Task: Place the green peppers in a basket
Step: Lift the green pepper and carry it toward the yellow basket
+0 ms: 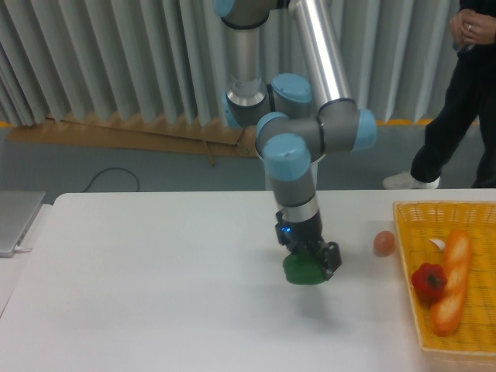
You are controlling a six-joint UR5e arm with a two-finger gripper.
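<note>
- Fixed camera, the pepper: the green pepper [304, 270] hangs clear of the white table [139, 287], with a faint shadow on the table surface beneath it, roughly midway along the table's width and toward its front edge. It appears lifted so that it can travel over the table without dragging, and high enough, by my judgement, to clear the basket's wall.
- Fixed camera, the gripper: the gripper [310, 260] points downward from the arm's wrist and is closed around the pepper from above; the dark fingers hug its sides, one showing at the pepper's right. How much gap remains between the jaws is hidden by the pepper itself.
- Fixed camera, the goal: the basket [404, 256] sits at the table's right edge, well apart from the pepper. Inside it lie a red pepper [428, 282] and a bread loaf [450, 280], with bare wicker toward the front and rear, so there looks to be room for a drop.
- Fixed camera, the way across: an egg [384, 243] rests on the table just beside the basket's left wall, between gripper and basket; a carried pepper should pass above it.
- Fixed camera, background: a person [457, 93] stands beyond the table's far right corner.
</note>
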